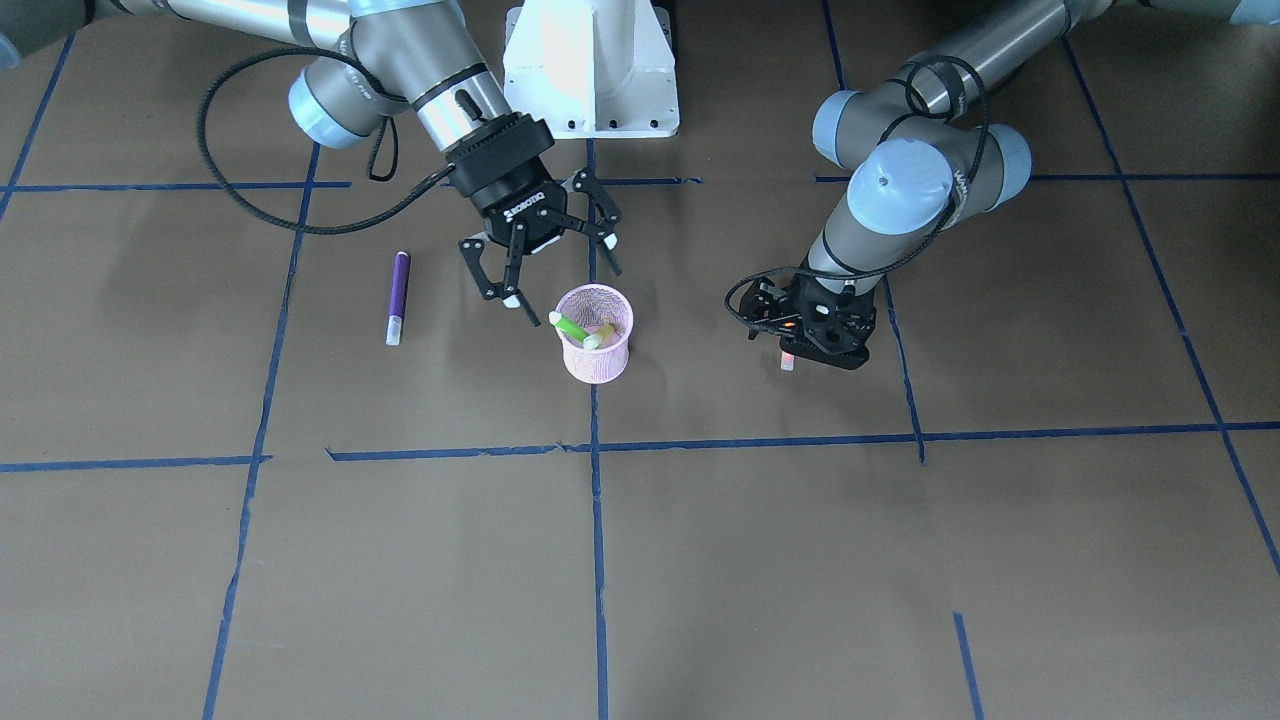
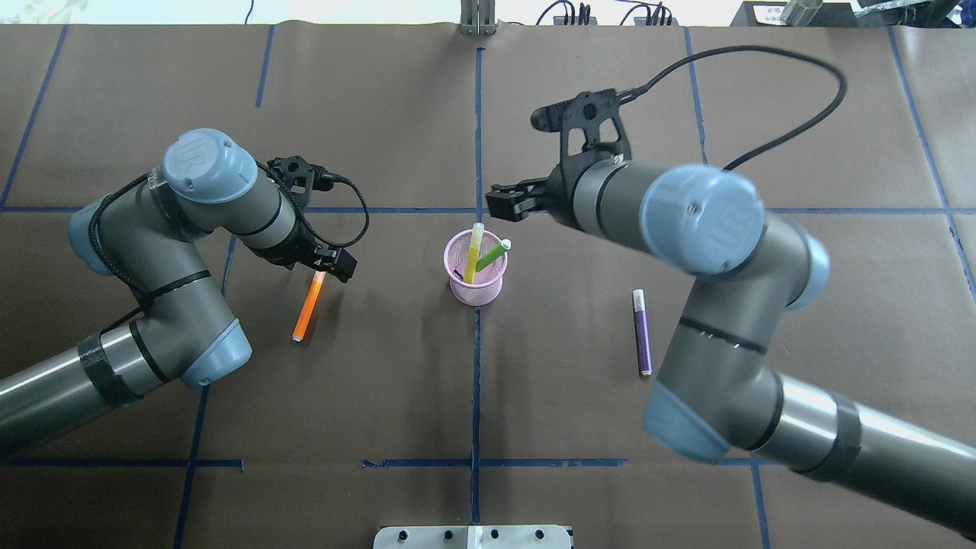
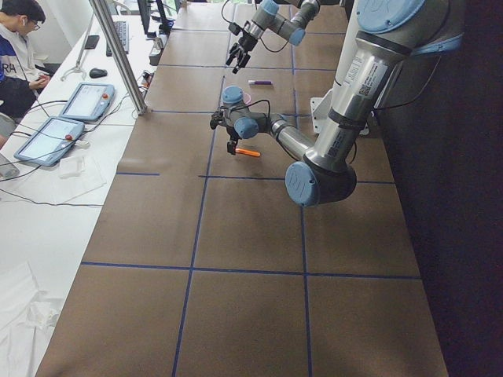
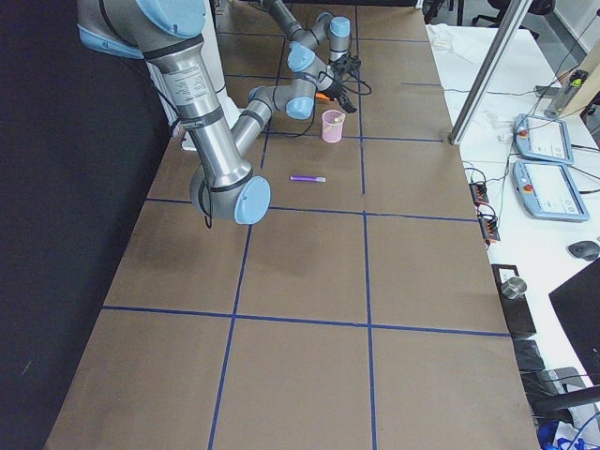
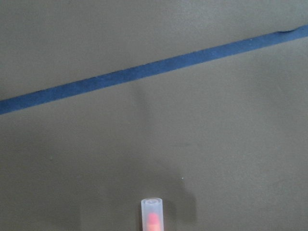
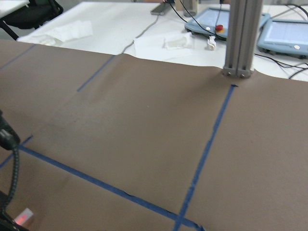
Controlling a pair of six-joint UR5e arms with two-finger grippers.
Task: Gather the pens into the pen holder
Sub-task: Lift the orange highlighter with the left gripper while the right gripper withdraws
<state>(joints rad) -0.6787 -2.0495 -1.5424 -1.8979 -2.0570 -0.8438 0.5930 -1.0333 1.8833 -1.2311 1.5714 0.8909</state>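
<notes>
We see the right jaws spread wide close above the pen holder [image 1: 598, 368], which holds a green pen [image 1: 570, 324] and a yellow pen [image 1: 603, 334], leaning, caps down. The left jaws sit at the cap end of the orange pen [image 2: 306, 311]; we cannot tell whether they pinch it. It and the purple pen [image 2: 642, 335] lie flat on the bench [image 2: 534, 427], caps pointing away from the robot.

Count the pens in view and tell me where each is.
4. A green pen and a yellow pen stand tilted in the pink pen holder; the orange pen lies on the robot's left, the purple pen on its right. None appears hidden.
</notes>
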